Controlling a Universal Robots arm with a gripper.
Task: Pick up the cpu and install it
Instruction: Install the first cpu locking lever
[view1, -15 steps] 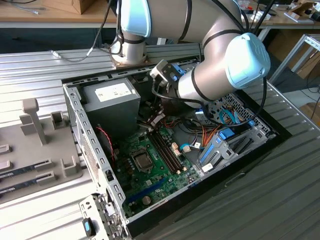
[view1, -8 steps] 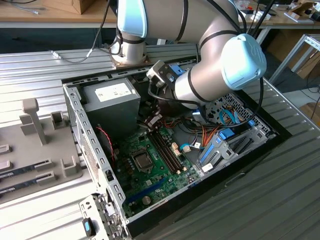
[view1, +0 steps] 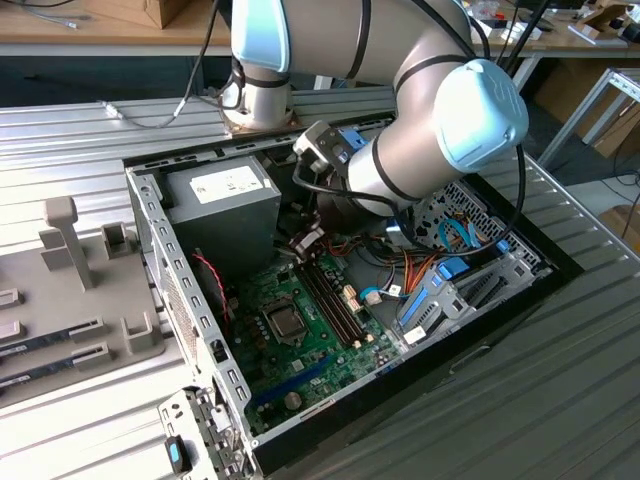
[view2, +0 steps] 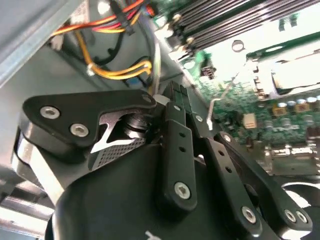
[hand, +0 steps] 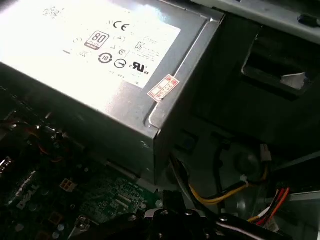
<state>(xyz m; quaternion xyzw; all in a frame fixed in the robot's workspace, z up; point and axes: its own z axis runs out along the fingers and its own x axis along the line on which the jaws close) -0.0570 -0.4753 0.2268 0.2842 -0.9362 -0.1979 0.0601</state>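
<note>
An open computer case (view1: 190, 290) lies on a ribbed metal desk (view1: 560, 380). On the green motherboard (view1: 300, 345) near the case's front, the cpu (view1: 283, 322) sits flat in its socket, silver top up. Just beyond it run the dark memory slots (view1: 330, 300). Farther back, the robot arm (view1: 420, 130) reaches down into the case beside the grey power supply (view1: 225, 205). In the second wrist view, the claw (view2: 172, 107) is near the yellow and orange cables (view2: 117, 70), its black fingers (view2: 180, 150) drawn together and holding nothing.
</note>
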